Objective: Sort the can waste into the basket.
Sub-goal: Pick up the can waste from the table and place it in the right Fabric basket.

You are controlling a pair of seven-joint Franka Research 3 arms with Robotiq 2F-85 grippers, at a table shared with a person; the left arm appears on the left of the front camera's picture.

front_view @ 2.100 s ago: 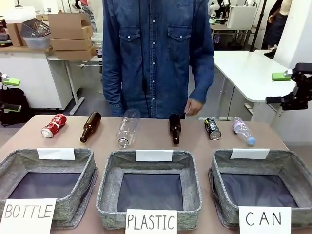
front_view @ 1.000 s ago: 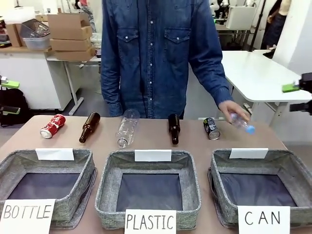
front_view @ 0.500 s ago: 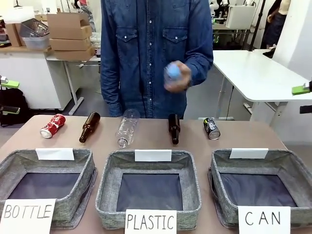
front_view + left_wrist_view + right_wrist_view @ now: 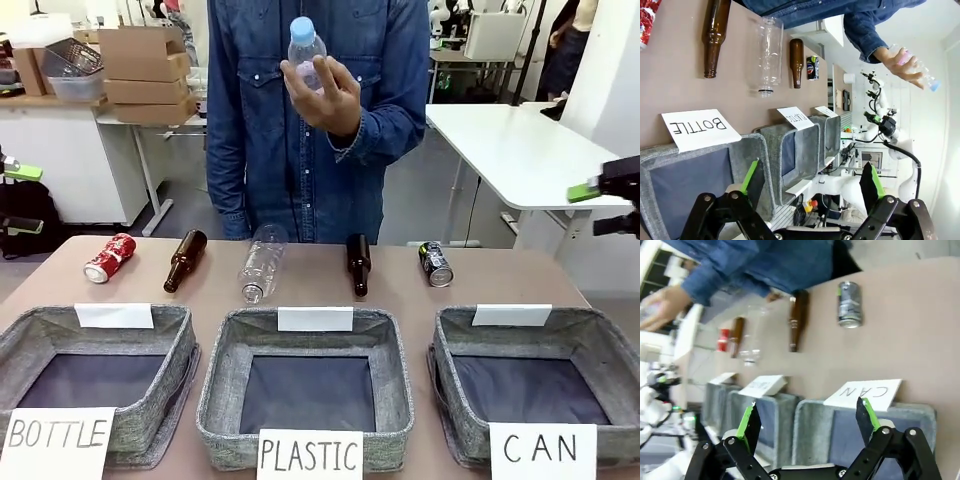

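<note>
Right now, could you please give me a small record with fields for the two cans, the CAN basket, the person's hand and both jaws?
CAN basket: no can inside yet
red can: crushed, lying at the left end of the row
black can: lying beyond the CAN basket's far rim
person's hand: raised, holding a small plastic bottle
left jaws: open, nothing between them
right jaws: open, nothing between them

Black jointed two-finger left gripper (image 4: 812, 175) with slim bright-green pads (image 4: 749, 177) at its tips, silver pivot screws below them; the black right gripper (image 4: 807, 412) looks alike. Beyond the claws, the person's long-sleeved blue denim shirt (image 4: 250, 150) has buttoned chest pockets
</note>
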